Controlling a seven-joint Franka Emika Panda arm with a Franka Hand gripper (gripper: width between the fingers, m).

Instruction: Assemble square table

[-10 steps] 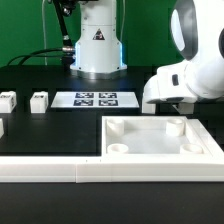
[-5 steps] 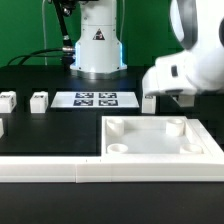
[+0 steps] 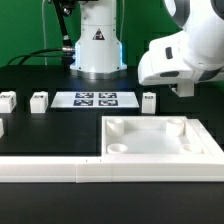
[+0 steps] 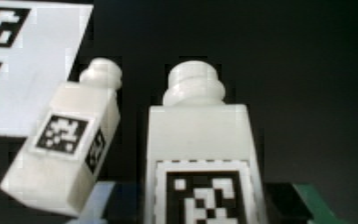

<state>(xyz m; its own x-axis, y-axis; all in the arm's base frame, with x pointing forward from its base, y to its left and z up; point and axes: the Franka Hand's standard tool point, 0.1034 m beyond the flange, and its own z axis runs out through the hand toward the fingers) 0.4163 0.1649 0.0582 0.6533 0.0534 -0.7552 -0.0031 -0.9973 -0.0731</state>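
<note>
In the wrist view my gripper (image 4: 202, 205) is shut on a white table leg (image 4: 201, 135). The leg has a tag on its face and its round peg points away from the wrist. A second white leg (image 4: 69, 140) stands on the black table just beside it, next to the marker board (image 4: 25, 60). In the exterior view that second leg (image 3: 148, 101) stands right of the marker board (image 3: 95, 99). My gripper (image 3: 184, 88) hangs above the table behind the square top (image 3: 160, 138). The arm hides all but the end of the held leg there.
Two more white legs (image 3: 7, 100) (image 3: 39, 100) stand at the exterior view's left, with another part (image 3: 1, 127) at the left edge. A long white border rail (image 3: 60, 170) runs along the front. The robot base (image 3: 97, 45) stands at the back.
The arm has risen.
</note>
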